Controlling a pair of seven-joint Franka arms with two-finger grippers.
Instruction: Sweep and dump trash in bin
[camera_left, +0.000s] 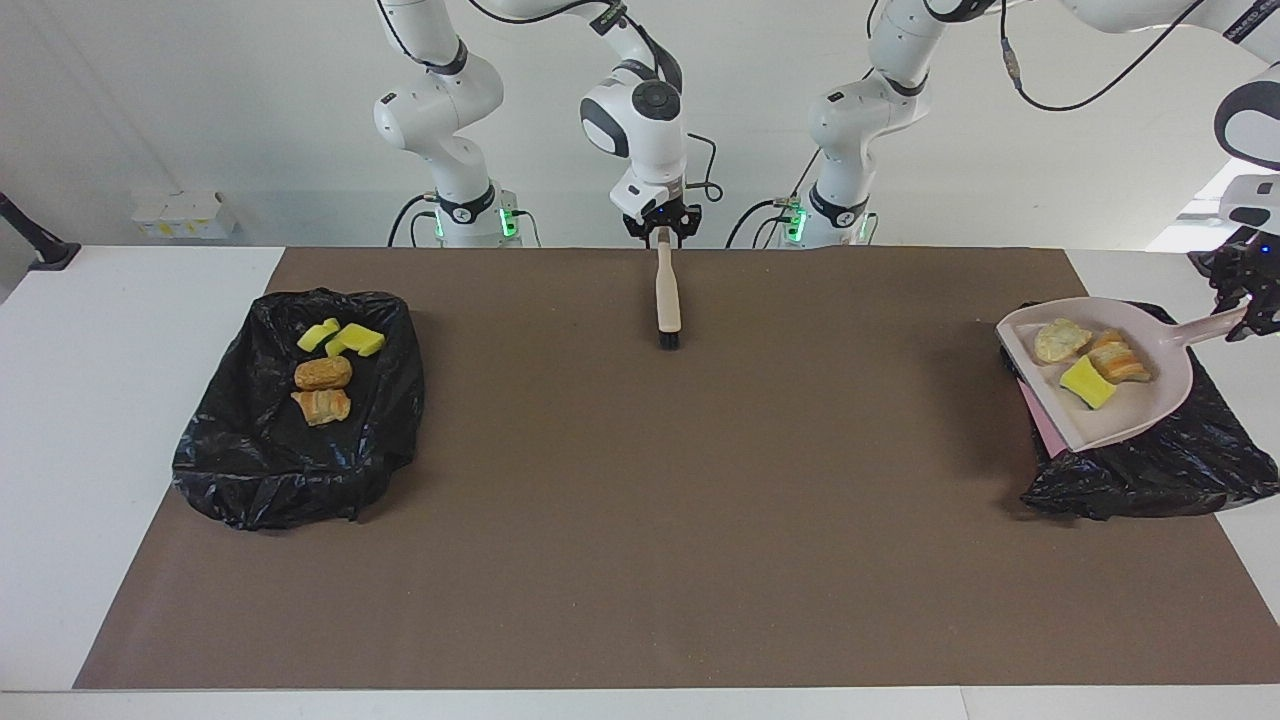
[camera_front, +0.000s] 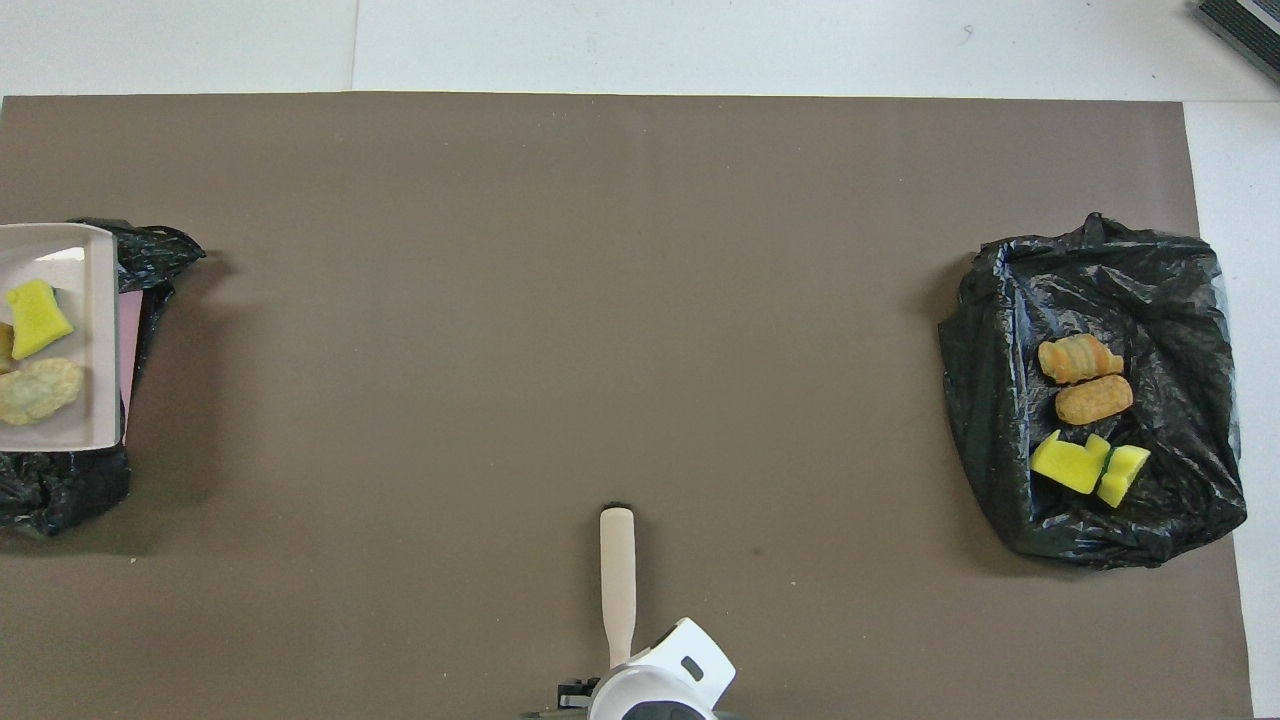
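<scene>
My left gripper (camera_left: 1243, 312) is shut on the handle of the beige dustpan (camera_left: 1130, 415), holding it in the air over the black bag bin (camera_left: 1150, 470) at the left arm's end of the table. Three pieces of trash lie in the pan: a pale chunk (camera_left: 1060, 340), an orange bread piece (camera_left: 1118, 358) and a yellow sponge bit (camera_left: 1088, 383). In the overhead view only the pan's mouth end (camera_front: 60, 265), the sponge bit (camera_front: 35, 318), the pale chunk and an edge of the bread piece show above the bag (camera_front: 70, 480). My right gripper (camera_left: 660, 232) is at the handle end of the brush (camera_left: 667, 295), which lies on the mat.
A second black bag (camera_left: 290, 460) sits at the right arm's end of the table, with several yellow and orange scraps (camera_left: 322, 373) on it. A pink sheet (camera_left: 1040, 420) pokes out under the dustpan. A brown mat (camera_left: 640, 520) covers the table.
</scene>
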